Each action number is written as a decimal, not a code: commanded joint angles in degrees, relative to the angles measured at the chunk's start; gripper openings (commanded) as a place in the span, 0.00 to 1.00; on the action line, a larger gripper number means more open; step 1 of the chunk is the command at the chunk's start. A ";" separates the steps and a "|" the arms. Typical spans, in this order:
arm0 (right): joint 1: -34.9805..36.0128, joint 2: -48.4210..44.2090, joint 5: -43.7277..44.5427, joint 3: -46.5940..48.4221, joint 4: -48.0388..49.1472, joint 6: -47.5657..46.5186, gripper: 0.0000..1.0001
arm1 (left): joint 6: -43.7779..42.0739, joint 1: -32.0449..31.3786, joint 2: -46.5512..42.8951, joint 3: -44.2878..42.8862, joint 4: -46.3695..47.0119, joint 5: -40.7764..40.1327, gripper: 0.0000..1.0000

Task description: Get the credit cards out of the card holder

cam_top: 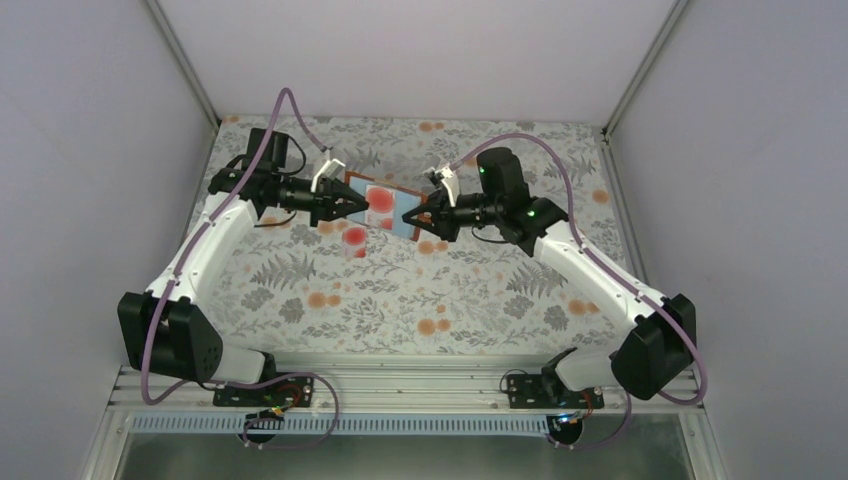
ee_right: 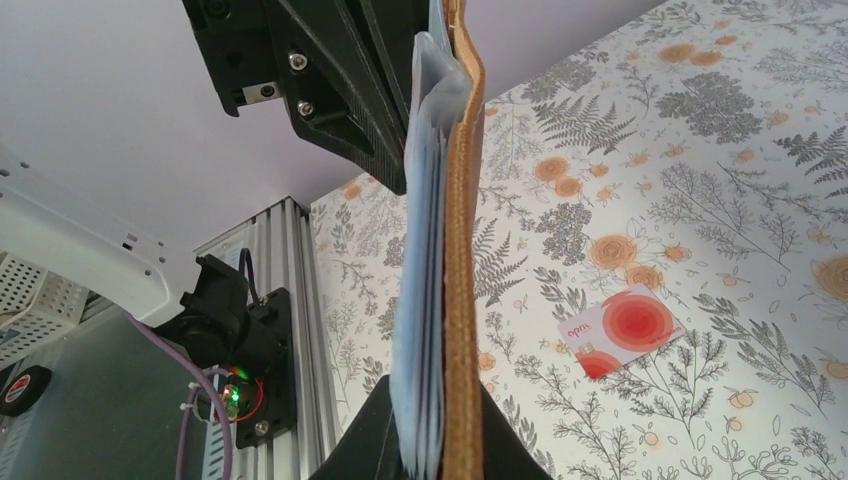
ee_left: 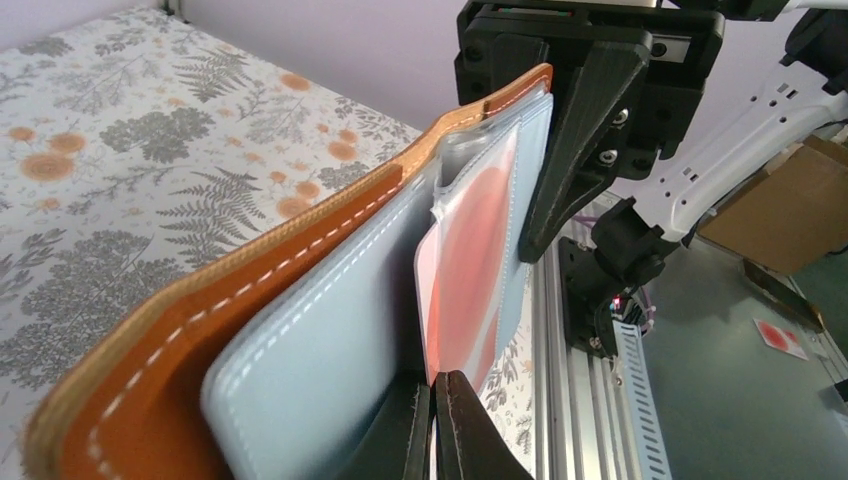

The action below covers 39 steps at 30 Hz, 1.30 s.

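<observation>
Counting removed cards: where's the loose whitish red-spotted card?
Top view: the card lies on the floral table, left of centre, below the brown leather holder.

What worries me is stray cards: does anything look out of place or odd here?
One pale credit card with a red circle lies askew on the table cloth, out of the card holder that the right pincer holds on edge in the air. Nothing looks damaged.

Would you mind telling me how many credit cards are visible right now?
2. One loose card lies on the table; a second card sits in a sleeve of the card holder, where the left gripper has its jaws shut on it. Others may be hidden inside.
</observation>
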State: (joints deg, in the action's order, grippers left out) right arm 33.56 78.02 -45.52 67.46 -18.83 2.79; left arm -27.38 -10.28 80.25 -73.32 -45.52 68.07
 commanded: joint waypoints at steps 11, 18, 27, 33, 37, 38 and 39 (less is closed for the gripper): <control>-0.71 -1.65 -6.03 -0.83 1.30 0.05 0.09 | -2.91 -1.76 0.36 -1.45 -0.75 -4.88 0.02; 0.18 -1.27 -7.30 -0.68 6.32 1.78 0.25 | -2.97 -5.16 0.84 -1.80 -0.87 -3.34 0.02; 0.13 -2.22 -3.74 -1.80 4.17 0.60 0.05 | -2.73 -4.28 0.30 -1.89 -0.97 -3.12 0.02; -0.54 -2.90 -2.57 -1.66 2.76 -0.69 0.04 | -2.69 -1.74 0.18 -1.59 -0.75 -2.33 0.02; -0.87 -2.81 -3.61 -1.52 1.58 -1.32 0.07 | -2.75 -0.97 -0.15 -0.93 -0.48 -1.71 0.02; -0.88 -2.88 -4.01 -1.43 1.46 -1.37 0.09 | -2.70 -1.02 -0.22 -0.69 -0.31 -1.23 0.02; -0.90 -2.89 -4.19 -1.40 1.43 -1.30 0.10 | -2.69 -1.02 -0.22 -0.46 -0.17 -0.83 0.02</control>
State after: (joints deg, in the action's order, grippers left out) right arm 33.12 77.28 -47.31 65.89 -15.03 2.87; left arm -29.32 -13.45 80.62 -74.24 -47.70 67.11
